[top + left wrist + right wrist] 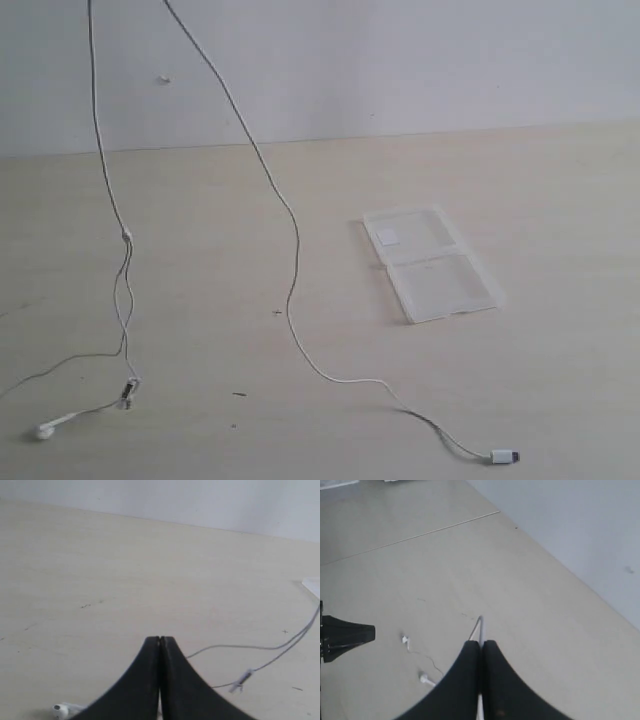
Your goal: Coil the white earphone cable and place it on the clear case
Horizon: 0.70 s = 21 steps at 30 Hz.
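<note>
1. left tool: both black fingers are pressed together along their full visible length. the left wrist view does not show whether the wire is pinched between them.

2. right tool: fingers together, clamped on the white earphone cable. a short loop of the wire protrudes from between the tips in the right wrist view.

3. cable position: in the exterior view the cable hangs in two strands, both running out of the top of the picture.
- left strand: it drops to a small junction, where it splits into two thinner wires. these wires reach the desk beside the inline remote. one earbud lies on the desk near the front left. the other thin wire runs off the left edge of the view.
- right strand: it descends in a long curve, touches the desk left of the case, then trails toward the front right. it ends at the plug, which lies flat on the desk.

4. clear case: it lies opened flat on the desk, right of centre, both halves side by side. the far half carries a small white square label. no part of the cable touches the case; the right strand passes near its left side, apart from it.
</note>
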{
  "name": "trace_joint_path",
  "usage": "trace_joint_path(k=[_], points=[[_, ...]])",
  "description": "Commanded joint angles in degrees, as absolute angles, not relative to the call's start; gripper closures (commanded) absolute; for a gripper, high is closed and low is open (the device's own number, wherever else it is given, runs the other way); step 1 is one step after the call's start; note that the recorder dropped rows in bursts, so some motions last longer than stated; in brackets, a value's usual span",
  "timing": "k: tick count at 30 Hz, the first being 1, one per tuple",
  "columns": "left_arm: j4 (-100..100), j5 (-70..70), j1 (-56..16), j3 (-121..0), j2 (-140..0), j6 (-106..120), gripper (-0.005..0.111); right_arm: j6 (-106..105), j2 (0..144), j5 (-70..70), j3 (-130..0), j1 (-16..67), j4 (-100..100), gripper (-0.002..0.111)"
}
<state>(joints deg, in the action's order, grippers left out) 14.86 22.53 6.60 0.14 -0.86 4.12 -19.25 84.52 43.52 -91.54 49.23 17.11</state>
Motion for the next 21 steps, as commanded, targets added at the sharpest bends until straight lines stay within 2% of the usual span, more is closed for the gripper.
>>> trace_joint_path(k=[1, 21], points=[[15.17, 22.22, 6.72, 0.0, -0.72, 4.04, 0.107, -17.39, 84.12, 45.3, -97.15, 49.35, 14.3, 0.108], [15.17, 22.22, 6.72, 0.0, -0.72, 4.04, 0.107, -17.39, 84.12, 48.1, -111.27, 49.35, 11.28, 0.108]])
